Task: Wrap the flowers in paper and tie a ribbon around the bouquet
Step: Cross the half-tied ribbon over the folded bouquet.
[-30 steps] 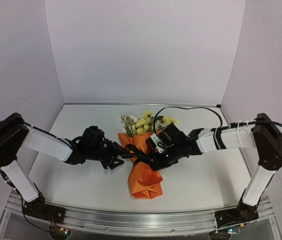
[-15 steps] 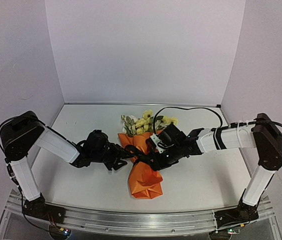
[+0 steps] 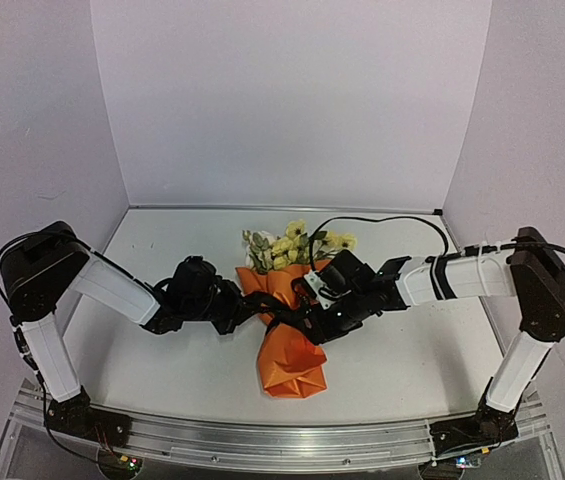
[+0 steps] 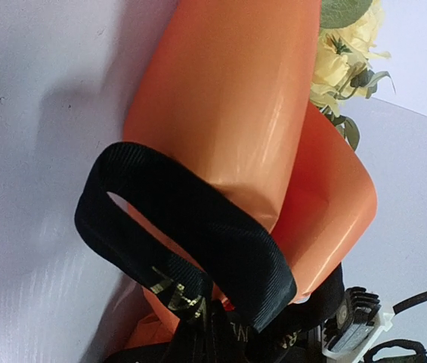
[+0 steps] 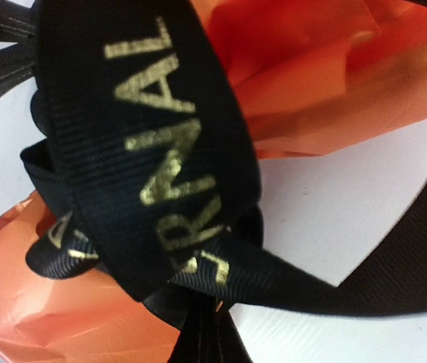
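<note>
Bouquet (image 3: 287, 360) well apart from table (image 3: 412, 365) edges, ribbon (image 4: 198, 227) looped at waist

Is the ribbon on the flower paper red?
No, the ribbon is black with gold letters, and it lies looped against the orange paper.

White links (image 3: 112, 288), black joints (image 3: 37, 270), black cables (image 3: 382, 218).
</note>
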Controlling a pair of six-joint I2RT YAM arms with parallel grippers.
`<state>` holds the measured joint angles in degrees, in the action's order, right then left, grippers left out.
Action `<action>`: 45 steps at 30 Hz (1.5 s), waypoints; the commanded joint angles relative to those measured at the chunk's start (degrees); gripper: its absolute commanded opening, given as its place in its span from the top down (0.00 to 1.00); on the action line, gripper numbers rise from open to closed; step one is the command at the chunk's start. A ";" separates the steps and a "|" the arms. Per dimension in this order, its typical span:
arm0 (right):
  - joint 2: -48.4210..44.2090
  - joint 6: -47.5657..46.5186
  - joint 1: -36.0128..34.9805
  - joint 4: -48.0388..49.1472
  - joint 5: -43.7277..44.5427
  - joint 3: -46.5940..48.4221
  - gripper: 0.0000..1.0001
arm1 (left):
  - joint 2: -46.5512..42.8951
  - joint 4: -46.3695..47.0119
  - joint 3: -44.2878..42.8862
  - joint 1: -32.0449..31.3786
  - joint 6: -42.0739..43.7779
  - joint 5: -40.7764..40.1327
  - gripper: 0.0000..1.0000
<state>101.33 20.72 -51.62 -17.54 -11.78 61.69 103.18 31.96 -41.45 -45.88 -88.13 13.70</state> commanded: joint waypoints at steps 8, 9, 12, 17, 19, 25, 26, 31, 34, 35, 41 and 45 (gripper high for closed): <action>-7.23 -2.84 0.04 -8.76 6.45 -1.46 1.00 | -7.67 -8.00 0.06 2.29 10.73 -0.15 1.00; -7.38 -2.97 0.05 -9.30 6.62 -1.53 1.00 | -7.90 -8.45 0.10 2.41 11.35 -0.08 1.00; -7.54 -3.26 0.03 -10.24 6.80 -1.91 1.00 | -8.21 -9.51 0.02 2.66 13.03 0.75 1.00; -7.38 -3.75 0.07 -10.28 4.61 -2.10 1.00 | -7.94 -10.98 -0.90 2.81 15.62 1.50 1.00; -7.59 -4.08 0.03 -10.26 4.09 -2.12 0.95 | -7.52 -11.30 -1.74 2.81 16.36 2.01 1.00; -10.10 -4.71 0.39 -10.23 3.48 -2.91 0.70 | -6.73 -11.72 -3.51 2.81 17.72 2.76 1.00; -10.56 -4.48 0.54 -10.23 3.09 -3.20 0.68 | -6.63 -11.83 -3.70 2.80 17.84 2.79 1.00; -12.90 -4.32 0.74 -9.57 1.18 -5.45 0.66 | -6.48 -11.85 -3.90 2.80 18.06 2.71 1.00; -13.48 -5.17 0.74 -7.09 -0.69 -7.60 0.65 | -6.57 -11.92 -3.91 2.81 18.05 2.74 1.00; -13.04 -5.83 0.73 -6.61 -1.00 -7.78 0.65 | -6.58 -11.92 -3.90 2.81 18.01 2.74 1.00; -10.13 -8.88 0.39 -4.89 -0.09 -6.03 0.65 | -6.95 -12.19 -3.78 2.81 18.09 2.65 1.00; -9.06 -8.81 0.04 -5.05 1.30 -4.73 0.66 | -6.92 -12.45 -3.95 2.80 18.17 2.56 1.00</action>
<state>90.80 13.22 -51.12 -23.89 -12.04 54.25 97.12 19.44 -43.48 -43.42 -71.31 16.32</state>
